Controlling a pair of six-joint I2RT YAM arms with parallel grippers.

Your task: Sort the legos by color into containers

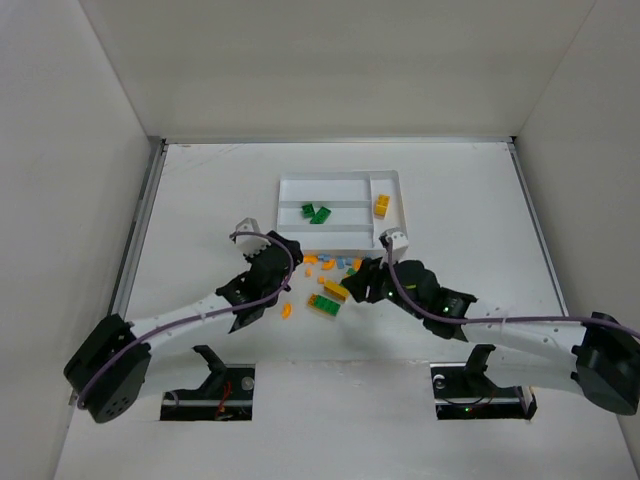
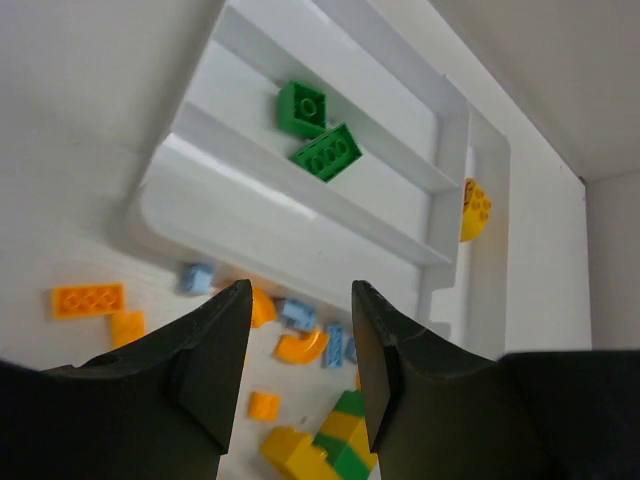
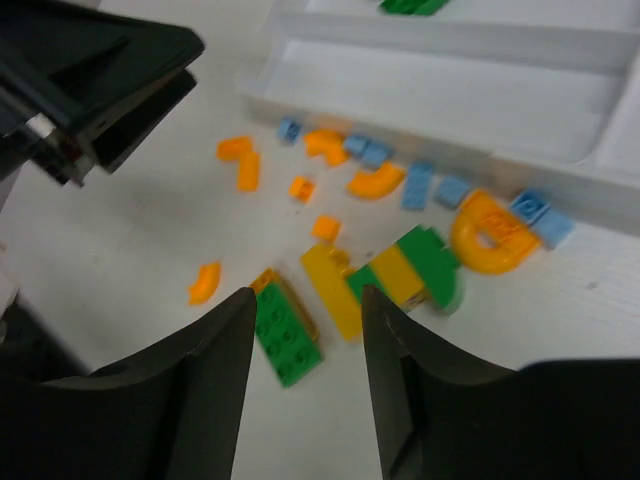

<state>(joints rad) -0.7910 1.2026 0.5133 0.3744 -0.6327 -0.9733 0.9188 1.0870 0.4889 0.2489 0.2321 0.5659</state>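
Observation:
The white tray [image 1: 340,238] lies at mid-table. Its middle long slot holds two green bricks [image 1: 314,212], and its end slot holds a yellow brick [image 1: 382,205]. Loose orange, light blue, yellow and green legos [image 1: 328,283] lie on the table just in front of the tray. My left gripper [image 1: 287,262] is open and empty, left of the pile; its wrist view shows a yellow-green stack [image 2: 335,440] between the jaws [image 2: 300,300]. My right gripper [image 1: 357,283] is open and empty, over the pile's right side. In its wrist view [image 3: 305,300] a green brick [image 3: 287,333] and a yellow brick [image 3: 333,290] lie below.
An orange ring [image 3: 493,232] and light blue plates [image 3: 417,184] lie against the tray's near wall [image 3: 450,100]. An orange plate [image 2: 88,299] lies apart at the left. The left gripper's body [image 3: 100,80] shows in the right wrist view. White walls enclose the table.

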